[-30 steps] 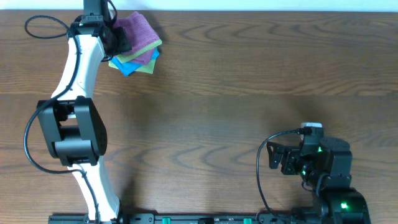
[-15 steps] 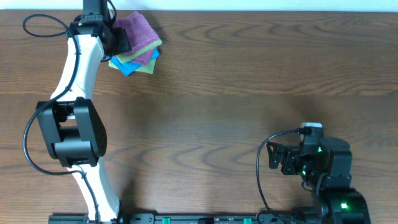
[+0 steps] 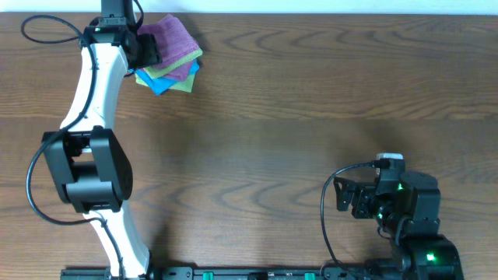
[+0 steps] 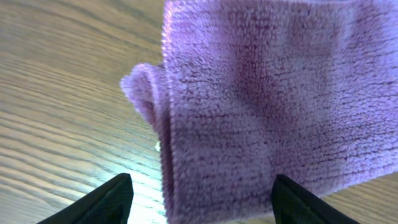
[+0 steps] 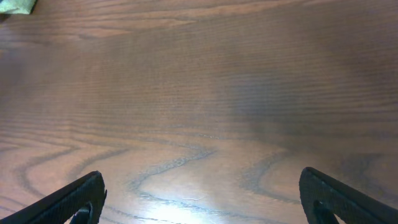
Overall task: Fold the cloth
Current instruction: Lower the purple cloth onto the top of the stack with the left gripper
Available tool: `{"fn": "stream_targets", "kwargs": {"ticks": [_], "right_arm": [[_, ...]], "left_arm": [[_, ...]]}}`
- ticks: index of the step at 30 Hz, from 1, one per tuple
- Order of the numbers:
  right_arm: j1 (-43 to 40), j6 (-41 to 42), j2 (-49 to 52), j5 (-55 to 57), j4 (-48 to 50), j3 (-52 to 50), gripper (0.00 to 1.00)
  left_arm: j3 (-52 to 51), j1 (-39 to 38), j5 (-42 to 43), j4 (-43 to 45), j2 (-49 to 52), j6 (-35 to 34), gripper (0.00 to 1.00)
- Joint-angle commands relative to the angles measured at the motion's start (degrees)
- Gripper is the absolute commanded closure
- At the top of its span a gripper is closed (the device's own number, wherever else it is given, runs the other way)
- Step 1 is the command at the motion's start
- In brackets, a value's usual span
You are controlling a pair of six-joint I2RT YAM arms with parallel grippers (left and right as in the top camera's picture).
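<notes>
The lilac-purple cloth lies folded on top of a stack of folded cloths at the far left of the table. It fills the left wrist view, with a rolled fold at its left edge. No tag shows. My left gripper is at the stack's left side, and its two dark fingers stand wide apart with the cloth's near edge between them. My right gripper rests near the front right, open and empty over bare wood.
Under the purple cloth lie a lime-green cloth, a pink-magenta cloth and a blue one. The table's far edge runs just behind the stack. A black cable loops beside the left arm.
The left arm has shifted slightly to the left, with its cable loop. The cloth stack and the right arm have not moved.
</notes>
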Motion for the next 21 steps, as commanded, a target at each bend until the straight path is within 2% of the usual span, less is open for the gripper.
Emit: {"fn": "stream_targets", "kwargs": {"ticks": [1,18,19,21], "right_arm": [[-0.4,0.6,-0.3,0.5,0.1,-0.3,0.01],[-0.4,0.6,-0.3,0.5,0.1,-0.3,0.01],[-0.4,0.6,-0.3,0.5,0.1,-0.3,0.01],[-0.4,0.6,-0.3,0.5,0.1,-0.3,0.01]], "left_arm": [[1.7,0.2,-2.4,-0.2,-2.8,1.3,0.25],[1.7,0.2,-2.4,1.1,-7.1,1.2,0.27],[1.7,0.2,-2.4,1.5,-7.7,1.2,0.28],[1.7,0.2,-1.9,3.1,-8.8,0.5,0.42]]}}
